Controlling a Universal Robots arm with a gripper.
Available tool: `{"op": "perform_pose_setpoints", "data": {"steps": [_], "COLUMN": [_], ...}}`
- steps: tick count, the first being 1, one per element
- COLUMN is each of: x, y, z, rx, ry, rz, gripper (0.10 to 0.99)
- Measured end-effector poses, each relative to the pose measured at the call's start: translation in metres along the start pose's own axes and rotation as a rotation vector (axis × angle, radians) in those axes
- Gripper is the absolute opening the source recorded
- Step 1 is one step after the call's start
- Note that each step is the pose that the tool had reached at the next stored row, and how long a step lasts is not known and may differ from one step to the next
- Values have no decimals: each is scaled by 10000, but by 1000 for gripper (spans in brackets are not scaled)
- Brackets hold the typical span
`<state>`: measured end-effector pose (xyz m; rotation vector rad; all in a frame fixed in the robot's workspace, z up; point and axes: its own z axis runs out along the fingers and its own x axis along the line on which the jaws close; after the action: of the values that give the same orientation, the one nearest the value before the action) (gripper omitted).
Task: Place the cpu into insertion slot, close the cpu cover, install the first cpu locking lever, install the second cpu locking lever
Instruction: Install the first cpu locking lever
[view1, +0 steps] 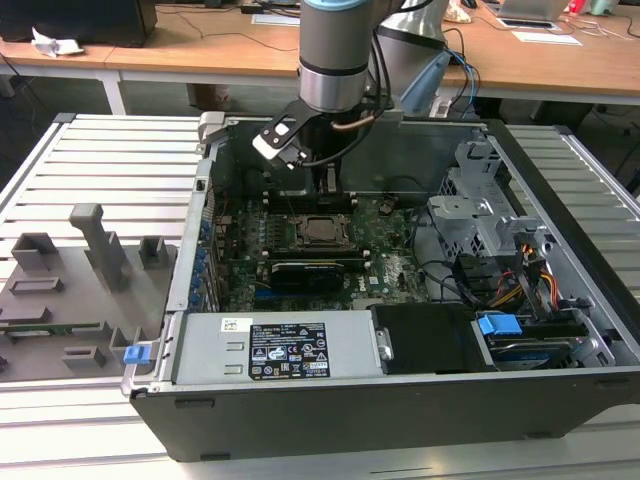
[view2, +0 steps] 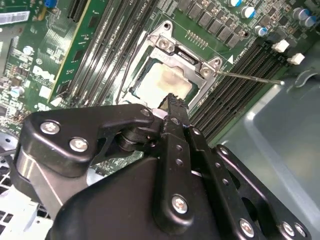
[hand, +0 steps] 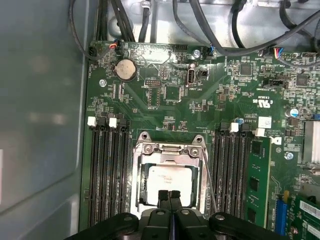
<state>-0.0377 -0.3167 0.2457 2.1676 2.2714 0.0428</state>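
The cpu (hand: 170, 181) lies silvery side up in the insertion slot (hand: 137, 200) on the green board. The cpu cover (hand: 170, 149) is a silver frame lying flat around it. A thin locking lever (hand: 209, 180) runs along one side of the socket; in the second wrist view this lever (view2: 250, 78) sticks out over the memory slots. My gripper (hand: 170, 196) is shut with nothing between its fingers, its tips over the socket's edge; whether they touch is unclear. In the exterior view the gripper (view1: 330, 190) hangs just behind the socket (view1: 322, 231).
Long memory slots (hand: 107, 170) flank the socket on both sides. A black card (view1: 312, 272) lies in front of it, then the grey power supply (view1: 285, 348). Drive cage and cables (view1: 490, 230) fill the exterior view's right. Grey fixtures (view1: 95, 250) stand outside the case.
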Motion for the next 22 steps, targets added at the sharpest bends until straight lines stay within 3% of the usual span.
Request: {"op": "perform_pose_setpoints", "data": {"steps": [4,8,10,13,22], "x": [3,4,4,4,4], "y": [3,3,3,3,3], "z": [-160,-167,-167,-167,-167], "rx": [3,7,20,30,35], "ry": [-59,-67,-49,-33,-25], "rz": [-2,-289,-1202,-1925,-2296], "gripper": [106,106,106,106,106]}}
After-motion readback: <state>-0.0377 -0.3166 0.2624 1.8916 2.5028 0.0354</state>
